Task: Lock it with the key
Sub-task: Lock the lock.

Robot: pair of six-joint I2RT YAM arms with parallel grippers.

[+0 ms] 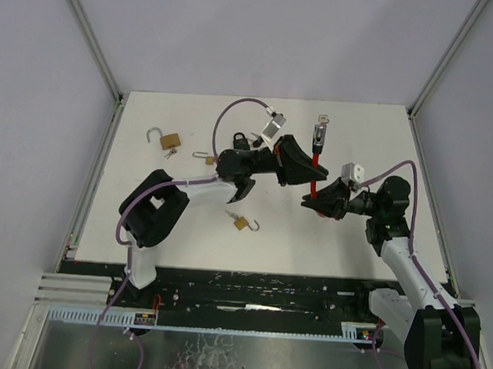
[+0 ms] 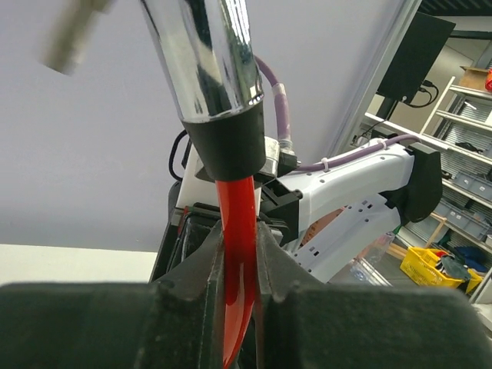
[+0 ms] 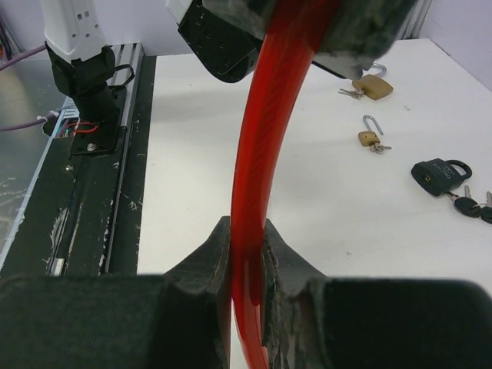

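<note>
Cable [image 2: 238, 223]: red, held up off the counter [image 1: 352, 241] between the two arms, right of the middle. It bows in a long curve in the right wrist view.
Barrel [image 2: 204, 54]: chrome, on the cable's far end, with a black collar [image 2: 227, 142] where the red begins. It sits just above the left pincer.
Left pincer [image 2: 240, 265]: narrow, both pads pressed onto the cable just below the collar, one on each side.
Right pincer [image 3: 246, 246]: narrow, clamped on the cable lower down, nearer the arm bases.
Between the pincers: a short stretch of bare red shows in the top view. The two pincers are near each other but not touching.
Black padlock [image 3: 438, 175]: flat on the counter with its shackle closed, left of the held cable.
Keys [image 3: 469, 204]: on the counter just beside the black padlock.
Big brass padlock [image 1: 169, 140]: far left on the counter, shackle open.
Small brass padlock [image 1: 205, 158]: between the big brass one and the left arm, partly hidden by the arm.
Near brass padlock [image 1: 244, 224]: shackle open, alone on the counter in front of the left arm.
</note>
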